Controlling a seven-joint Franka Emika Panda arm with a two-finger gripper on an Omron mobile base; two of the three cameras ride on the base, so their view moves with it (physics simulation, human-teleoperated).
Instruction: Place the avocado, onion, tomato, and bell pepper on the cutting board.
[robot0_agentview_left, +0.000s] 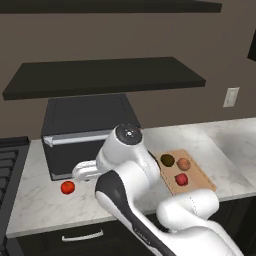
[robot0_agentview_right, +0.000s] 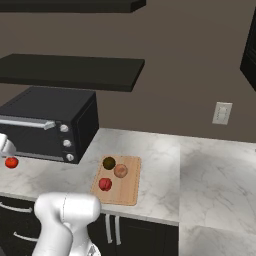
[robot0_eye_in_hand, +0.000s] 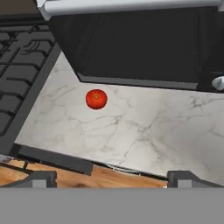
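On counter at 11 o'clock from gripper (robot0_eye_in_hand: 109, 177), jaws fully apart: tomato (robot0_eye_in_hand: 96, 99), before toaster oven (robot0_eye_in_hand: 144, 43). Likely smooth, light, rolls easily; pinch across its widest middle.

No readable text, labels, brands, numbers or signs anywhere. The black toaster oven (robot0_agentview_right: 47, 122) has knobs but any markings beside them are too small to make out. The wall outlet plate (robot0_agentview_right: 222, 113) is blank. The cutting board (robot0_agentview_right: 118, 180), the produce on it and the marble tabletop (robot0_agentview_right: 165, 165) carry no print.
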